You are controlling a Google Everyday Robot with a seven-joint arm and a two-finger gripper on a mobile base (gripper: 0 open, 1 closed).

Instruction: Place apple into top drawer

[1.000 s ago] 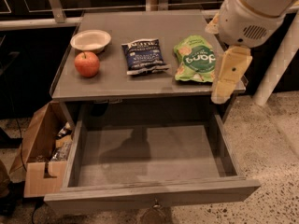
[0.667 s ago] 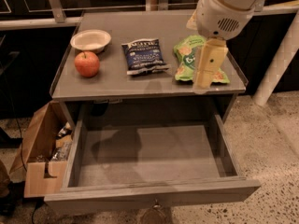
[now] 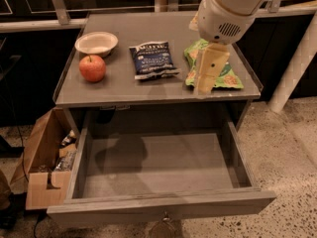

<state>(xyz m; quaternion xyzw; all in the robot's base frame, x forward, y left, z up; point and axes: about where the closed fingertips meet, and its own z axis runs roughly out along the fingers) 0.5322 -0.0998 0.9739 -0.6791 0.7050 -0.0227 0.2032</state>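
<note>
Gripper (image 3: 208, 76) hangs over the green bag (image 3: 229, 76); spread wide open. Apple (image 3: 92, 68) sits stem-up, well apart from it, with the top drawer (image 3: 163, 202) open below.

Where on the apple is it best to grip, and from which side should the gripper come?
Grip the apple across its round middle, coming from above: it sits stem-up, with the bowl close behind. The gripper hangs over the green bag, far from it.

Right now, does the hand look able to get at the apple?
Probably yes. The hand hangs above the green bag on the right; the apple sits uncovered at the left, only the flat dark bag between.
</note>
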